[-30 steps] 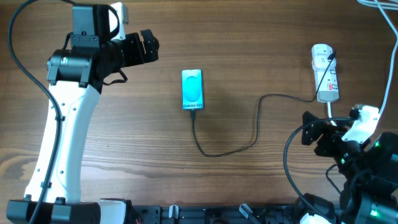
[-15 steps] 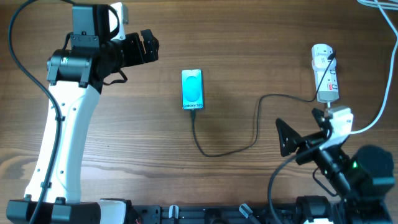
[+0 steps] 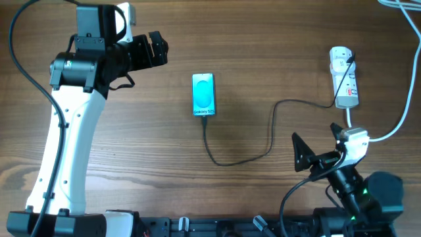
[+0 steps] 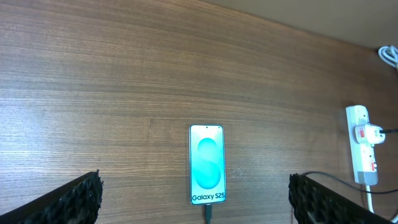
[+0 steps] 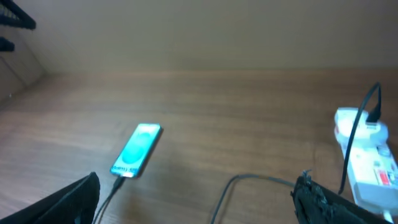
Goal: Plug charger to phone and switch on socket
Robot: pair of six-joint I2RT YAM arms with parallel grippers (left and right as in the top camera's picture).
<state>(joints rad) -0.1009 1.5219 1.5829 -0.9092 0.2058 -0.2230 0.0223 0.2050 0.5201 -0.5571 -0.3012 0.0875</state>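
The phone [image 3: 203,94] lies flat mid-table with its teal screen lit. It also shows in the left wrist view [image 4: 207,163] and the right wrist view [image 5: 137,151]. The thin black charger cable [image 3: 270,135] runs from the phone's near end in a loop to the white socket strip [image 3: 344,89] at the right, where its other end sits in the strip [image 5: 362,163]. My left gripper [image 3: 156,49] is open and empty, high and left of the phone. My right gripper [image 3: 301,151] is open and empty, in front of the strip, pointing toward the table's back.
The strip's thick white cord [image 3: 402,118] runs from its near end up past the right table edge. The left arm's white body [image 3: 62,145] stands along the left side. The right arm's base [image 3: 368,197] fills the front right corner.
My right arm has drawn back from the socket strip toward the table's front and turned its open gripper, which now points toward the table's back. The left arm, phone and cable have not moved.
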